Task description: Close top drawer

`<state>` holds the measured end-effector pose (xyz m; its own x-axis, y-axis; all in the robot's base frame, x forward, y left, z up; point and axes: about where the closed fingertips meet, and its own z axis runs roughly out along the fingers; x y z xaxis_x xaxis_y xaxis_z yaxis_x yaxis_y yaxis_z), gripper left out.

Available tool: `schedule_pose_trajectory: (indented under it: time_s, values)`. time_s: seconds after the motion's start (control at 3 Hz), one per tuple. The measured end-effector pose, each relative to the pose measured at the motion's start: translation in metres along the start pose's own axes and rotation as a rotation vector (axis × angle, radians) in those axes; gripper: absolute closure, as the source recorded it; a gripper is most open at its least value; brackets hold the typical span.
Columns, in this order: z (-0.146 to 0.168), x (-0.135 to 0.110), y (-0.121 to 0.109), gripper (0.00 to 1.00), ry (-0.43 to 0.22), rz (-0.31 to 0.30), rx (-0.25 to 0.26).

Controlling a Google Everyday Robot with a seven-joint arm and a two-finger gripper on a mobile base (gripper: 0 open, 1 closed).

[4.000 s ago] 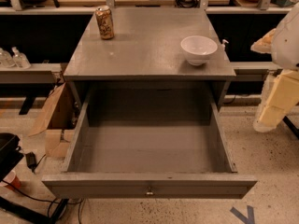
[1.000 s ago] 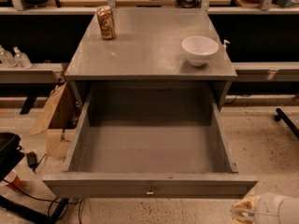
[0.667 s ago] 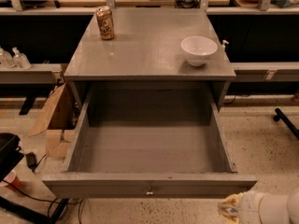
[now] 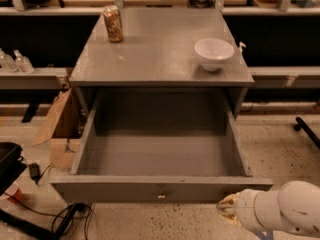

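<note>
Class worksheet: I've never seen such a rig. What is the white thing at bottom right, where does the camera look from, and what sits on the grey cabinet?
The white thing is a robot arm ending in its claw, low beside the drawer front's right end; nothing shows in it. The one camera looks down on the scene from the front. The top drawer stands pulled out and empty, with a small knob on its front. On the cabinet top stand a can, back left, and a white bowl, right.
</note>
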<state>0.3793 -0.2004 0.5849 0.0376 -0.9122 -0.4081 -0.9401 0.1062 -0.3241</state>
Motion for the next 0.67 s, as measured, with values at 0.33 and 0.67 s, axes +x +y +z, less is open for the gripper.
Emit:
schedule_pose_trajectory:
  time_s: [0.33, 0.67]
  values:
    - [0.0, 0.0, 0.0, 1.0, 0.0, 0.0, 0.0]
    - [0.015, -0.016, -0.036, 1.0, -0.031, -0.025, 0.02]
